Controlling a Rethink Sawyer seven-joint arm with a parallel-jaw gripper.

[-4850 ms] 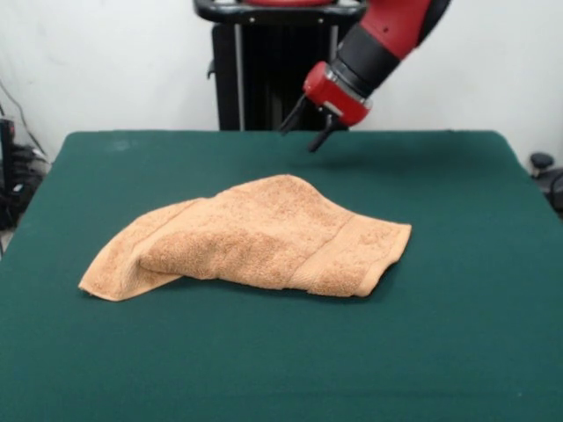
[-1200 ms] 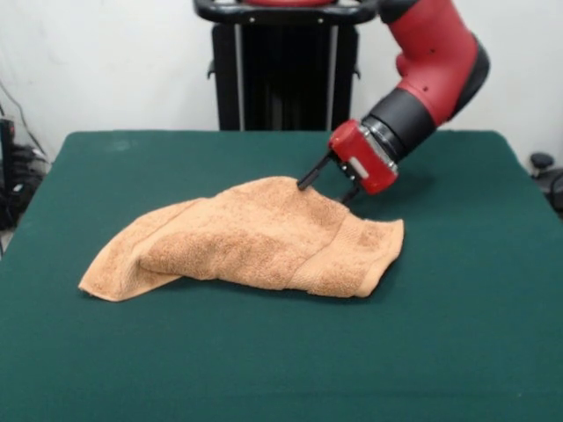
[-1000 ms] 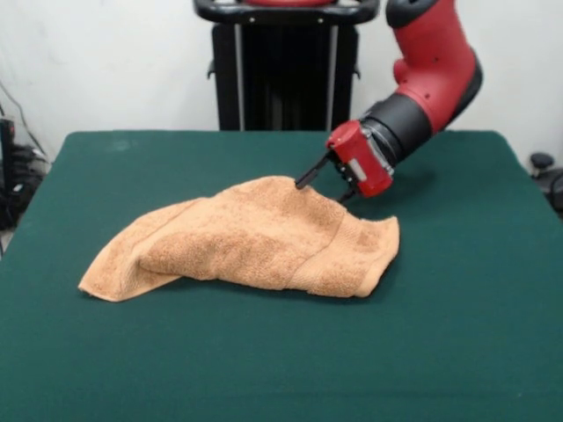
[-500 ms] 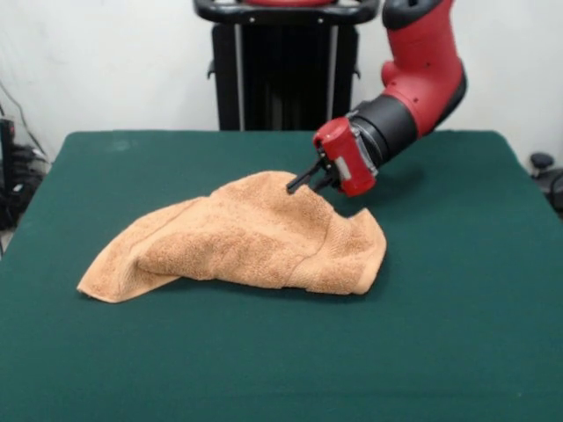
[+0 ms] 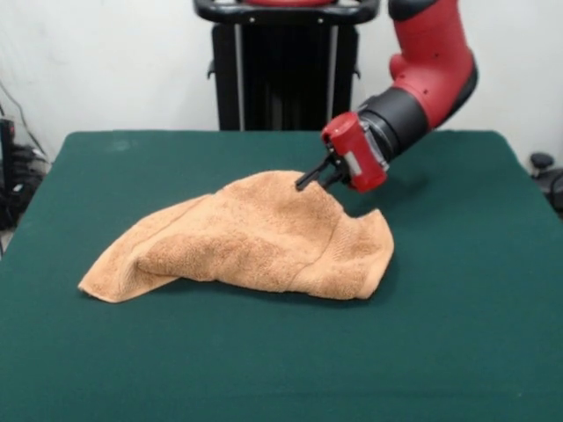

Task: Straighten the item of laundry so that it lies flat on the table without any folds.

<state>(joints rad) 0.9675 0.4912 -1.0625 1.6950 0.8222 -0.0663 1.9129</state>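
Front view: red-and-black arm slants down from upper right, its pincer (image 5: 315, 178) pinching the towel's (image 5: 246, 242) raised far edge; the crumpled cloth spreads below and left of it across the green table (image 5: 457, 334).

Towel (image 5: 246, 242) bunched mid-table (image 5: 457, 352); pincer (image 5: 313, 178) at towel's far right top edge.

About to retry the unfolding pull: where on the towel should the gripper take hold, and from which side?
Probably the folded-over ribbed end of the towel, at its free edge, approached from above. That flap lies doubled on the body; the gripper sits at the hump's top instead.
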